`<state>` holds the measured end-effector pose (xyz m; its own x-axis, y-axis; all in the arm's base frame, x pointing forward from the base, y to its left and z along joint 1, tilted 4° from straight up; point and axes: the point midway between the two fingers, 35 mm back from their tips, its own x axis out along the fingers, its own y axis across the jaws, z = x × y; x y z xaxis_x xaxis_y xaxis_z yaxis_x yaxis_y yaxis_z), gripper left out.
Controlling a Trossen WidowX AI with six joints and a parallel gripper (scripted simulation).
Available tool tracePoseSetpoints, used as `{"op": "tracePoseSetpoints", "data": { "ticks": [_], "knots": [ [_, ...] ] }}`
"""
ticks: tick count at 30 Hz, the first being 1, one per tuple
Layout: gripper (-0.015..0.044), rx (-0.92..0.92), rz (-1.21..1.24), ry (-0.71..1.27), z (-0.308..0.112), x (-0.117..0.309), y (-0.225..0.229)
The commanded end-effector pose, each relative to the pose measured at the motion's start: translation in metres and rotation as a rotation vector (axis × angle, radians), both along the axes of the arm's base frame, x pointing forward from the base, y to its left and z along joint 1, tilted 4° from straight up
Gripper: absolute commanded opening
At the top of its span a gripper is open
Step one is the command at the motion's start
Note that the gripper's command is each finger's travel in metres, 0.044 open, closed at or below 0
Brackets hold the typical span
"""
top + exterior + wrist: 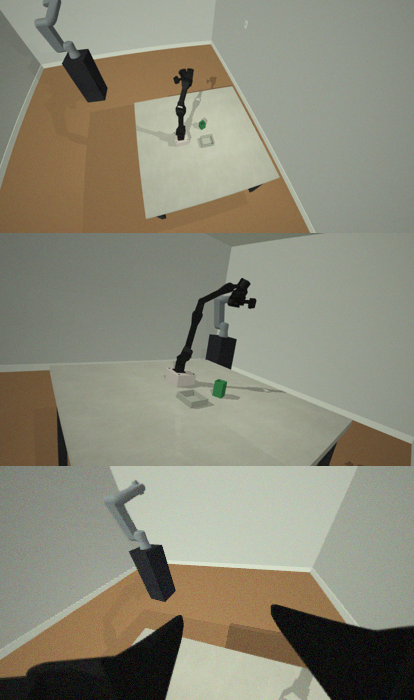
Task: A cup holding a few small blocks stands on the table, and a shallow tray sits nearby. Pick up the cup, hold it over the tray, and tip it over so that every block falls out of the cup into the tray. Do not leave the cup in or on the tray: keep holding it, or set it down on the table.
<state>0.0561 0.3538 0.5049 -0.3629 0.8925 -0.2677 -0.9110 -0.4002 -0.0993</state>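
A green cup (202, 126) (219, 389) stands upright on the table. A small purplish block (202, 123) shows inside its mouth in the top view; how many blocks it holds cannot be told. A shallow grey-green tray (207, 145) (199, 403) lies flat beside the cup, apart from it. No block shows in the tray. My gripper (186, 71) (240, 293) (226, 614) is open and empty, high above the table and far from the cup, beyond the table's edge in the top view. Neither cup nor tray shows in the wrist view.
My arm's pale pink base (181, 142) (185, 380) stands on the table (173, 179) (130, 430) (215, 671) beside the cup and tray. A grey arm on a black pedestal (87, 78) (220, 350) (152, 573) stands on the floor away from the table. Walls stand around.
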Motion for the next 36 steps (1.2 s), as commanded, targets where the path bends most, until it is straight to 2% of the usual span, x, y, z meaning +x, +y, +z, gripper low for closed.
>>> {"op": "tracePoseSetpoints", "data": {
  "ticks": [1, 2, 18, 36],
  "knots": [
    [0.0426, -0.001, -0.003, 0.0, 0.0, 0.0, 0.0],
    [0.044, -0.004, -0.012, 0.002, -0.001, 0.002, -0.001],
    [0.044, -0.089, -0.301, 0.048, -0.045, 0.046, -0.033],
    [0.044, -0.166, -0.635, 0.11, -0.116, 0.087, -0.083]
  ]
}}
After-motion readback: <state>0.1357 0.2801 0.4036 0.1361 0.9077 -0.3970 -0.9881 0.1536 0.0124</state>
